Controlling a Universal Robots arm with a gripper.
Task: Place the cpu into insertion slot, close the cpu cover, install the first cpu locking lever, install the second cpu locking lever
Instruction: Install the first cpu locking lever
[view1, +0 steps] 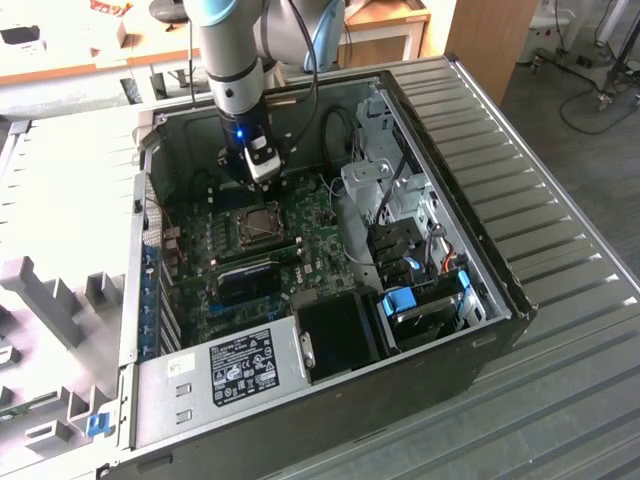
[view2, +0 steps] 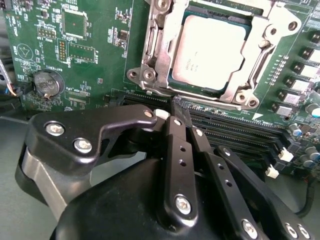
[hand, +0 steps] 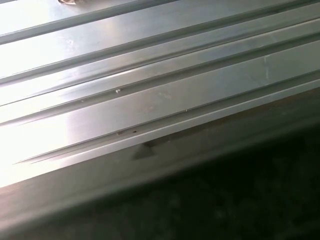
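Hanging inside the open computer case, the claw has its two slim black fingers pressed together, with nothing between the tips. In the second wrist view those matte, bolted finger bars end just at the near edge of the socket, over the long black memory slots.

Beyond the tips lies the cpu, a flat square with a dull silver top, seated in the insertion slot. The cpu cover, a thin grey metal frame with a large square window, lies down around the chip, its stamped edges and round screw bosses catching light. Whether any locking lever is latched I cannot tell.

The green motherboard spreads around the socket, studded with small chips; a round silver coin cell sits at about nine o'clock from the claw tips in the second wrist view.

In the exterior view the grey arm comes down from twelve o'clock, with the claw just above the socket. A black graphics-style card lies at six o'clock from the socket, a labelled silver power supply farther that way, and drive bays with a blue tab at four o'clock. The case rests on a ribbed metal worktop, whose smooth, shiny ridges also show in the first wrist view.
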